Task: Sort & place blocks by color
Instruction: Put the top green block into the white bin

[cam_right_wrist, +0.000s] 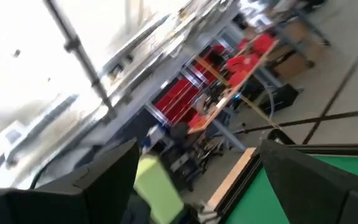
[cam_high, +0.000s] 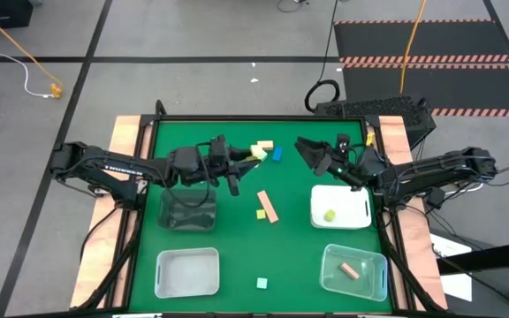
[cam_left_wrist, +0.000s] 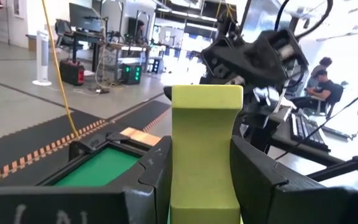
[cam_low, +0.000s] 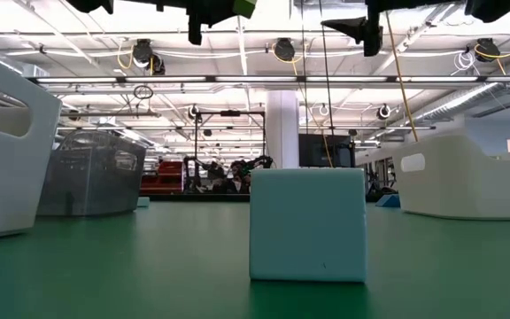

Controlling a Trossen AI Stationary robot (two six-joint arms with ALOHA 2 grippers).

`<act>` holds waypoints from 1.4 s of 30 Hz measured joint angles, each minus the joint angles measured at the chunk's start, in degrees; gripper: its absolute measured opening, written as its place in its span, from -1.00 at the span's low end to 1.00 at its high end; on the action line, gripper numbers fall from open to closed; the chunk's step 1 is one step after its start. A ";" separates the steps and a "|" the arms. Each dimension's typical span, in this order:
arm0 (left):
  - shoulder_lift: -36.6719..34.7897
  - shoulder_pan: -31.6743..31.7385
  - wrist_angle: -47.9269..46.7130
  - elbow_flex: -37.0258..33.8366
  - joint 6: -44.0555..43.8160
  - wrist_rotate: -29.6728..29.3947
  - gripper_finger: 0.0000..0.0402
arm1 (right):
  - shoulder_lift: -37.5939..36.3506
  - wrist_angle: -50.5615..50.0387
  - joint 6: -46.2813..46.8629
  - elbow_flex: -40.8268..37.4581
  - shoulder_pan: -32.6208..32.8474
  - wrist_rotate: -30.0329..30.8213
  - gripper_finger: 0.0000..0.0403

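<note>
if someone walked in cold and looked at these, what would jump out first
Most striking is the yellow-green block clamped in the left end effector, held up above the middle of the green table. The right end effector hangs open and empty across from it, just short of the white tray that holds a small yellow-green piece. In the low view, a pale mint cube fills the foreground.

Grey concrete floor, striped black mat, bright ceiling lights, red racks
</note>
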 joint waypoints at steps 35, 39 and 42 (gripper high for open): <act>6.42 -2.58 7.85 0.06 -13.00 2.29 -0.37 | 20.00 0.53 -18.23 12.68 -6.03 -33.11 0.52; 7.47 -2.58 8.46 0.11 -14.93 2.96 -0.37 | 20.05 1.36 -18.14 12.68 -6.01 -33.28 0.34; 7.65 -2.58 8.28 0.09 -15.72 3.75 -0.37 | 20.04 2.88 -18.14 12.68 -5.98 -33.28 0.16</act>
